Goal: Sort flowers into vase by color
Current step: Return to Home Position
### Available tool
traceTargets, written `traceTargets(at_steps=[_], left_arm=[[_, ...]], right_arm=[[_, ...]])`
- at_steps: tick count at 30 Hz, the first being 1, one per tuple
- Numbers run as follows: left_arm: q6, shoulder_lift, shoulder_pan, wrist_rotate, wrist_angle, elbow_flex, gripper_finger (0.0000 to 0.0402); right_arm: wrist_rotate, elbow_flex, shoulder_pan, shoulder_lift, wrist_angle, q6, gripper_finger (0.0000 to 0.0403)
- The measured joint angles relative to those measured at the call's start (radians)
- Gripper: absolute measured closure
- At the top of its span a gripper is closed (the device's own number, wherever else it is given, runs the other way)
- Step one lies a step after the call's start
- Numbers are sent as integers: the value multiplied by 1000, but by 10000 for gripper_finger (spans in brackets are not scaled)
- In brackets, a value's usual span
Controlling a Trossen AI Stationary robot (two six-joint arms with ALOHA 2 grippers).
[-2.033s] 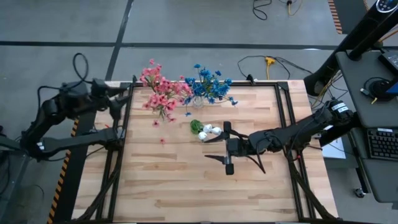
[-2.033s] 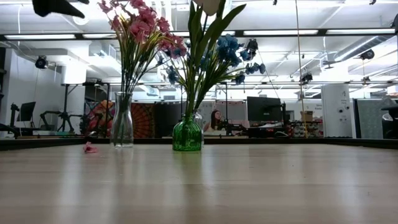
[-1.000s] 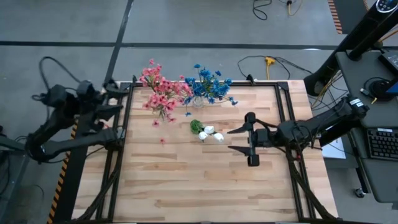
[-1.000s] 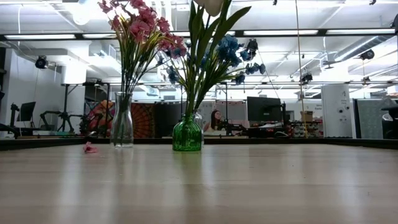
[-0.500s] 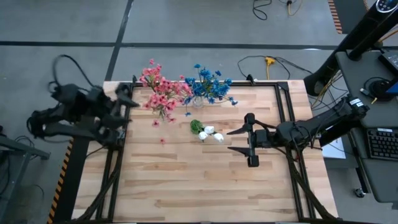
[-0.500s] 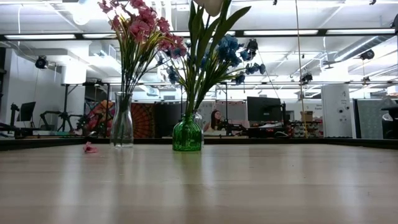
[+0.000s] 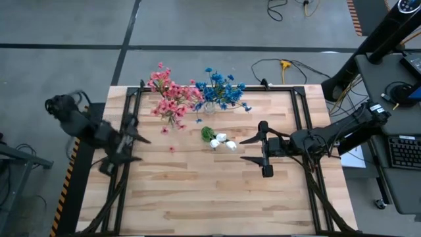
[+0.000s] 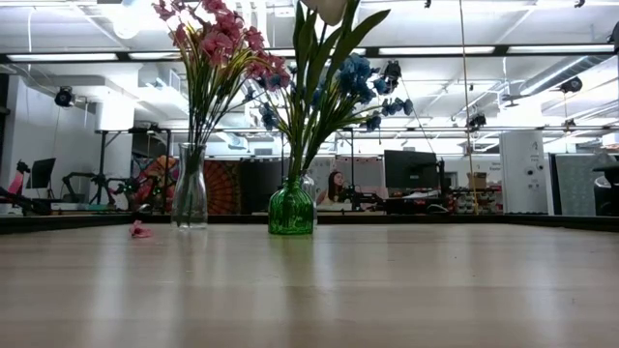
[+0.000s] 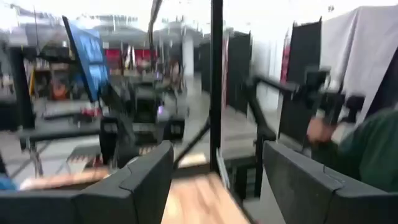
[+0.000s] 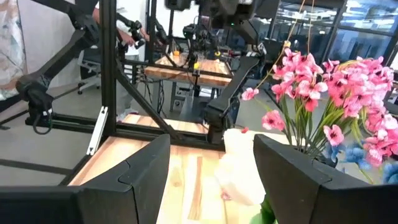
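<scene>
1. You are on the closing step: sorting looks finished and both arms need only go to their rest poses. No loose sprig lies on the wooden table (image 7: 197, 197); only a few fallen pink petals (image 7: 172, 149) do.
2. The left gripper (image 7: 135, 146) is at the table's left edge, well apart from the vases, with its fingers spread and holding nothing.
3. The right gripper (image 7: 243, 149) hangs over the table's middle right, just beside the white blossoms (image 7: 222, 140). Its fingers are also released and empty.
4. The next move calls for drawing the right arm away from the vases without brushing the white heads. The tall stems look top-heavy, so a nudge could tip a vase.
5. Containers:
   - The left clear vase (image 8: 190, 188) holds the pink flowers (image 8: 218, 43).
   - The green glass vase (image 8: 291, 208) holds the white sprig, upright, nearest the right gripper.
   - The blue flowers (image 7: 220, 91) stand at the far edge, beside the pink. Their vase is mostly hidden under them.
</scene>
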Motion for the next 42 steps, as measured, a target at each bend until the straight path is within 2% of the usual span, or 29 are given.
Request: traceTargets(at_steps=[2, 8, 11, 14, 18, 21, 24, 26, 28, 30, 34, 36, 39, 42], left_arm=[[-12, 16, -45, -27, -15, -38, 171], [-100, 96, -200, -14, -12, -191, 171], [-148, 130, -258, -96, 65, -266, 171], [-125, 144, -281, -122, 219, -336, 171], [0, 160, -268, -125, 511, -465, 172], [60, 177, -217, -125, 731, -574, 184], [64, 177, -127, -138, 837, -645, 210], [66, 161, -57, -83, 827, -661, 231], [84, 127, 9, 45, 790, -662, 253], [100, 66, 61, 147, 674, -638, 276], [115, -78, 94, 154, 294, -527, 321], [131, -135, 92, 154, 184, -491, 341], [189, -203, 89, 156, 187, -496, 370], [250, -244, 113, 141, 291, -579, 394]], right_arm=[[0, -2, 0, 1, 0, 1, 179], [-1, -6, 0, 1, -1, 1, 179], [-1, -6, 0, 1, -6, 0, 179], [-1, -7, 0, 1, -7, -2, 179], [-1, -11, 0, 1, -9, -3, 179], [-1, -23, 0, 1, -15, -14, 179], [-1, -50, 2, -11, 7, -17, 179], [-1, -73, 2, -31, 29, -23, 179], [-1, -96, 2, -58, 41, -27, 179], [-1, -120, 2, -95, 42, -35, 179], [-1, -177, 0, -195, 45, -40, 179], [-1, -215, 0, -250, 51, -40, 179], [-1, -293, -5, -324, 118, -40, 179], [0, -376, -25, -374, 236, -58, 179]])
